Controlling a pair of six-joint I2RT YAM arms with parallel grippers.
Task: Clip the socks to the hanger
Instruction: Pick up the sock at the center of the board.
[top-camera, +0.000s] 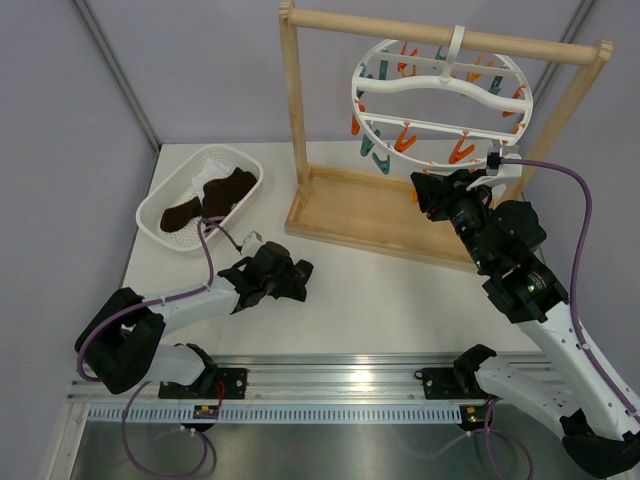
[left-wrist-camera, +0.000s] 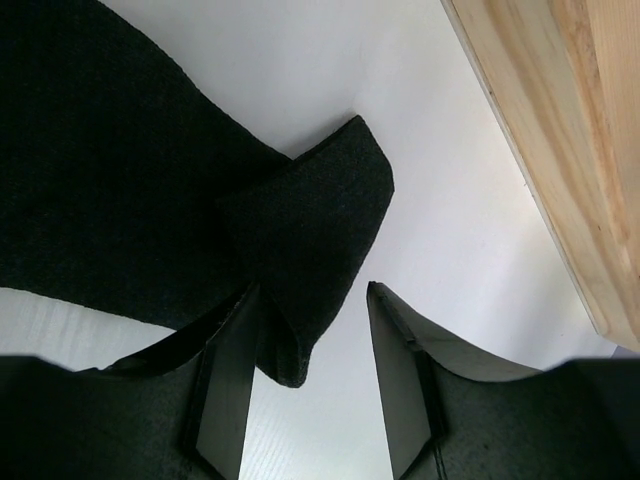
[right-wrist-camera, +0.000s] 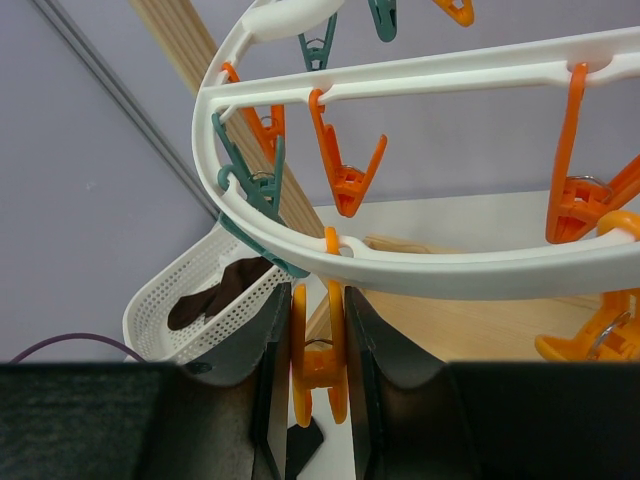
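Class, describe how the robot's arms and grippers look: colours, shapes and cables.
The left arm and right arm have white tubular links with bulky black joints. A purple cable runs along each. The left gripper and right gripper are black, each with two flat, tapering fingers.

black sock (left-wrist-camera: 120, 180): beside the wooden stand (left-wrist-camera: 560, 130), cut off at top and left edges
socks (top-camera: 208, 195): in basket (top-camera: 215, 158) left of the wooden stand, number unclear
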